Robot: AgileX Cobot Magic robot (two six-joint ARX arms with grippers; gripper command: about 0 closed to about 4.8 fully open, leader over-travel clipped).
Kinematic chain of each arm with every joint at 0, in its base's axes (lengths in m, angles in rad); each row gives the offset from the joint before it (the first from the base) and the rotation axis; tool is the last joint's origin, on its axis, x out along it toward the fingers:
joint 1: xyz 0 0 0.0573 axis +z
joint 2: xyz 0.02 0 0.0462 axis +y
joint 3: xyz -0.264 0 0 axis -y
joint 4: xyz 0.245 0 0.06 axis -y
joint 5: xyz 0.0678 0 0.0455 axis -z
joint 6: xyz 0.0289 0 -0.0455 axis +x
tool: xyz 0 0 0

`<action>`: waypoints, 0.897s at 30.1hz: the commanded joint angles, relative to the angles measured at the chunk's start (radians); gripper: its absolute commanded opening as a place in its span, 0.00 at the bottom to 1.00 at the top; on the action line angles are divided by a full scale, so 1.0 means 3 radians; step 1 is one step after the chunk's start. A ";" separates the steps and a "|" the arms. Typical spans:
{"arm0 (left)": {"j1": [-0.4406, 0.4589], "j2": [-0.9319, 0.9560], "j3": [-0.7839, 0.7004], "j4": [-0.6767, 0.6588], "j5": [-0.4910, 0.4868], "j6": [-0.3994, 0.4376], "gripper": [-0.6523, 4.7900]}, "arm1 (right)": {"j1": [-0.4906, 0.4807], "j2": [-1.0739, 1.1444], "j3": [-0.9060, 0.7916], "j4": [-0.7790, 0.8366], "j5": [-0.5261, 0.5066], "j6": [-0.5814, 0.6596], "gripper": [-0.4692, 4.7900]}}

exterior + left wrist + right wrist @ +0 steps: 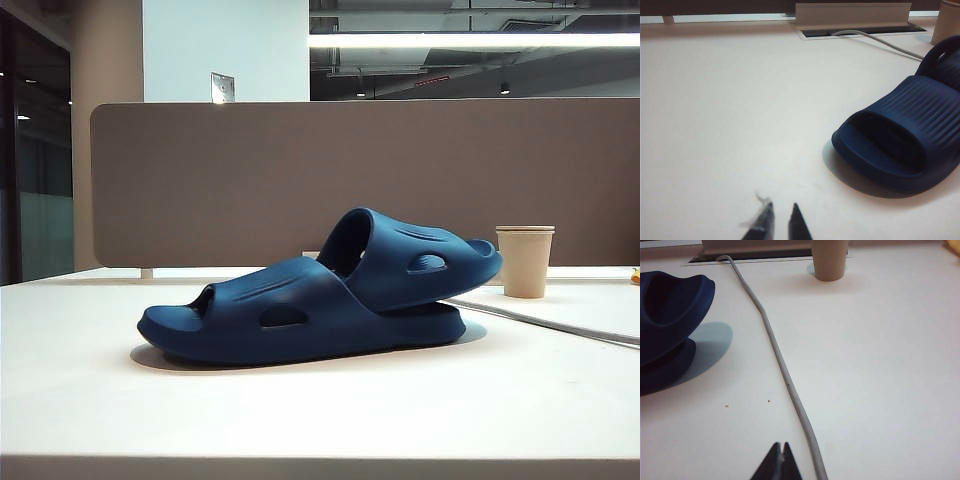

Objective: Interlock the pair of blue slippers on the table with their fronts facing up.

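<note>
Your pair of slippers (320, 300) sits mid-tabletop (300, 420), one tucked into the other's strap — light, springy foam, so pinch a strap edge — while the left tool (780, 220) hovers nearby slightly parted and empty, the right tool (780, 457) closed, empty.

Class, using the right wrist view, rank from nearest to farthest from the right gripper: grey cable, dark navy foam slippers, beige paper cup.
From the shut right gripper:
1. Grey cable, right beside it.
2. Dark navy foam slippers, off to one side.
3. Beige paper cup, at the table's back.
</note>
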 commanded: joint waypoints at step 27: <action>0.0020 -0.0409 0.0013 -0.0061 0.0011 -0.0010 0.20 | 0.0001 -0.0005 -0.0004 0.0060 0.0008 0.0004 0.09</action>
